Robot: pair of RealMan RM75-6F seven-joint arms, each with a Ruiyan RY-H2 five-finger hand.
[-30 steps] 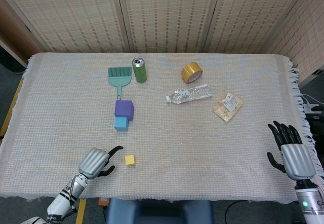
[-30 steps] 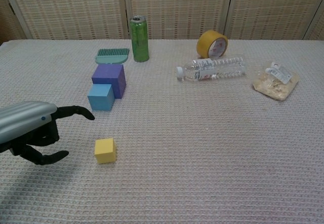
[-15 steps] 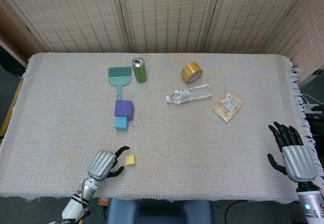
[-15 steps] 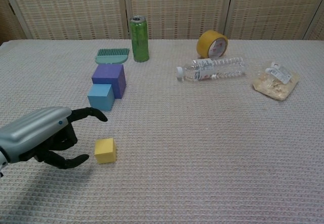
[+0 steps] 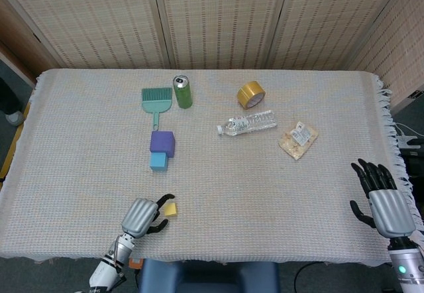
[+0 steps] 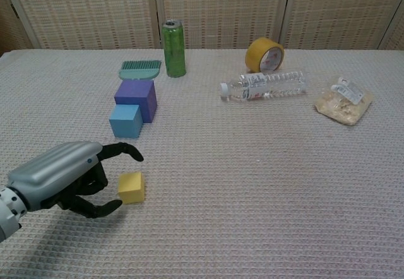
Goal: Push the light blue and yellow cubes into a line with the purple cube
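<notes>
Left hand [image 6: 60,181] low on the cloth-covered worktop [image 5: 86,140], dark fingers [image 6: 123,151] curled loosely about the yellow cube [image 6: 131,187] without plainly gripping it; light blue cube [image 6: 126,120] pressed against the purple cube [image 6: 136,98] farther back. Seen only from the head view: right hand [image 5: 383,200] at the worktop's near right corner, spread wide, holding nothing. Clear bottle [image 6: 265,85] on its side, contents and label unreadable, beside green can [image 6: 173,48] and snack bag [image 6: 344,102].

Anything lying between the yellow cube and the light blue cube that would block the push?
No. In the chest view, only bare cloth lies between the yellow cube and the light blue cube; a finger of the left hand arches across that stretch.
</notes>
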